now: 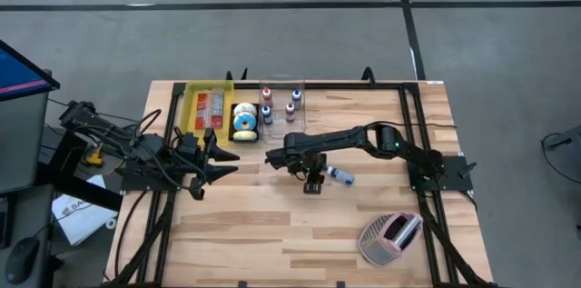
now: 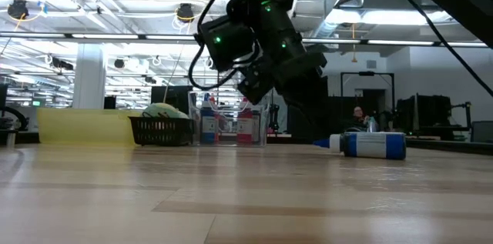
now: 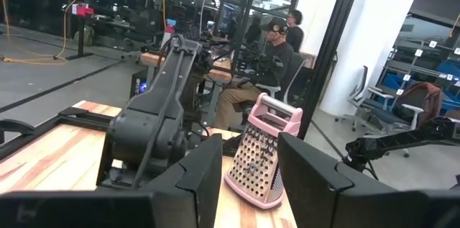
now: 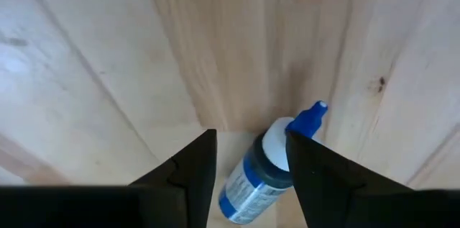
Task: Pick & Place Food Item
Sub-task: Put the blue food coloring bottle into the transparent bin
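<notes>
So the wooden table (image 1: 300, 233) is mostly bare. The stuff is bunched along the far edge, which makes sense if that's the supply zone: a yellow tray (image 1: 204, 111) at far left, a small black basket (image 1: 243, 123) next to it, then a clear bin (image 1: 281, 106) with little bottles stood upright inside.

The right arm (image 1: 363, 138) is stretched way out toward the middle, wrist bent straight down, presumably because that's where the blue bottle (image 1: 339, 176) ended up. The bottle is lying on its side on the bare wood, well apart from the bin. The right gripper (image 4: 248, 167) hangs over it with the jaws spread. The wrist view has the bottle's white neck and blue cap showing between the fingers, but nothing is pinching it. My guess is it's either lining up for a grab or just let go. I can't say which.

The left arm (image 1: 172, 163) is folded up at the left edge, out of the way. The left gripper (image 3: 248, 181) has its jaws parted with nothing between them, aimed across the table at a pink box grater (image 3: 262, 152) on the near right corner.

Hard to make out: what's in the yellow tray and the basket, and the bottle labels. There's a person seated off in the background room.
</notes>
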Controlling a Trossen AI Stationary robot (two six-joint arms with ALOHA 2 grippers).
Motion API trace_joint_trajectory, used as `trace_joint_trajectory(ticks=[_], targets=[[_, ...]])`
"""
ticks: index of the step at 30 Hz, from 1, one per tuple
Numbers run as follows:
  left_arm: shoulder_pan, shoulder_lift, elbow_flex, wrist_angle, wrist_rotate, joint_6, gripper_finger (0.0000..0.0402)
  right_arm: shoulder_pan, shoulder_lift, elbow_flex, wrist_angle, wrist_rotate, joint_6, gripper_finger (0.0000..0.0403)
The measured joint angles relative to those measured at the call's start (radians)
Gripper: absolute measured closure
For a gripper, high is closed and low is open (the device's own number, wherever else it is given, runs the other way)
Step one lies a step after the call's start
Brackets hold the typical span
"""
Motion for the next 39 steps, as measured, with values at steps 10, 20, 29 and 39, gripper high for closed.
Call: trace_joint_trajectory(ticks=[10,20,29,39], targets=[[0.000,-0.002,0.000,0.000,0.000,0.002,0.0270,-0.018,0.000,0.058,0.002,0.045,0.004,0.0243],[0.000,-0.003,0.000,0.000,0.000,-0.005,0.0270,-0.056,0.000,0.035,0.002,0.043,-0.004,0.0233],[0.000,-0.003,0.000,0.000,0.000,-0.009,0.0270,-0.075,-0.002,0.012,0.002,0.012,0.000,0.0200],[0.000,-0.003,0.000,0.000,0.000,-0.013,0.0270,-0.048,-0.002,-0.098,0.002,-0.031,0.000,0.0211]])
